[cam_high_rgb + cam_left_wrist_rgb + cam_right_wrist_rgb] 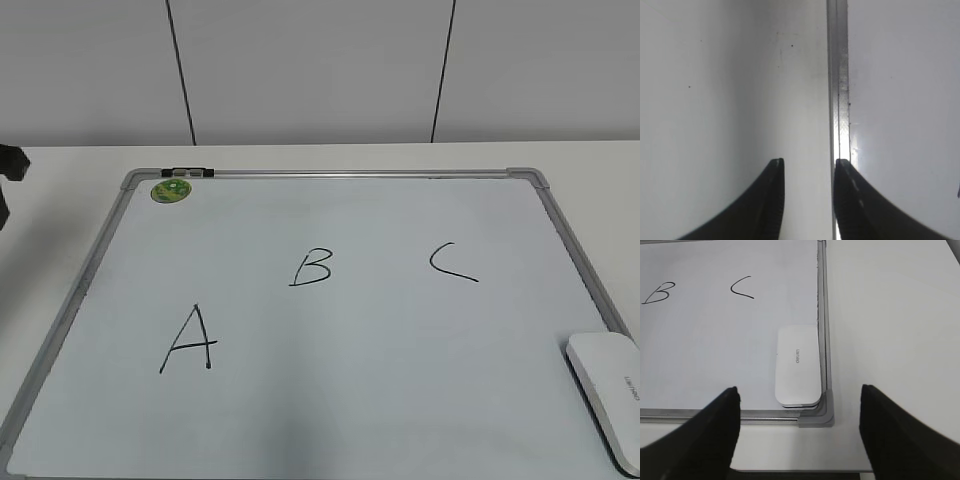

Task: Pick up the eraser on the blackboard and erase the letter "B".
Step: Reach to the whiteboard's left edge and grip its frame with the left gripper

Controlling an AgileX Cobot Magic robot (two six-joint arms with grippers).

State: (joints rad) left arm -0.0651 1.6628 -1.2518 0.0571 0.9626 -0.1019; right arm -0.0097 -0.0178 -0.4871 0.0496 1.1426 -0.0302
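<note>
Your right gripper hangs with its jaws spread wide and nothing between them, poised above the eraser, which lies flat on the blackboard in its near right corner, its long edge tucked just beside the grey frame. Your left gripper has its jaws set fairly narrow, also empty, hovering outside the left frame rail of the board, well apart from the work. Further out, the letter "B" sits near the middle of the board, between the larger "A" and the open "C", with a small green magnet up in the far left corner. Watch the frame: the eraser lies so close to it that one finger may land on the rail instead of slipping down beside the block, and you would likely get a skewed or failed grip. The plastic looks smooth, so a shallow pinch could let it slide out. Once you carry it over, a broad sweep risks smudging the "C" or the "A".
</note>
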